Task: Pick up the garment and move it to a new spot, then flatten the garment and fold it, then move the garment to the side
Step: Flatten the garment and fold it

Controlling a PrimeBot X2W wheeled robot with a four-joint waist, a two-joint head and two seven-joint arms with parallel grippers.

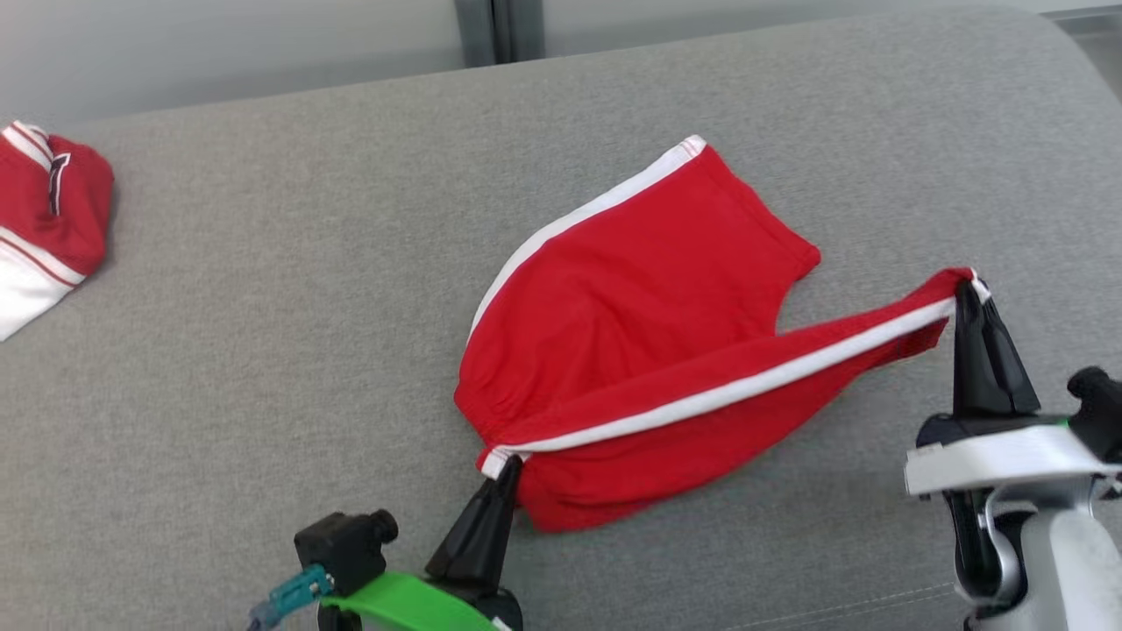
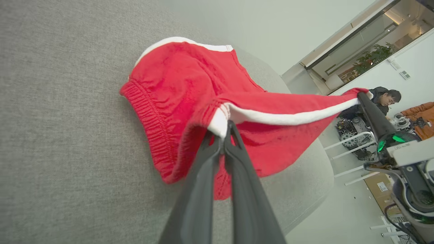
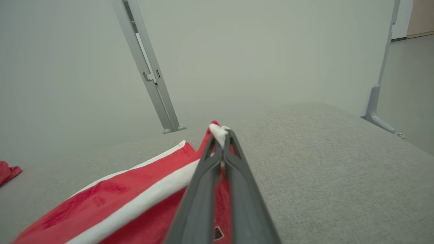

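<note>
Left gripper is clamped on the waistband corner of the shorts, right gripper on a leg hem. The shorts lie on the grey cushion, near edge lifted. Keep your pull even and the striped edge taut, then lower flat.

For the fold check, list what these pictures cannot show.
Head view: the second red-and-white garment is cut off by the left edge.
Right wrist view: a dark label on the red shorts is too small to read, partly behind the right gripper.
Head view: the shorts' underside, under their own cloth.
</note>
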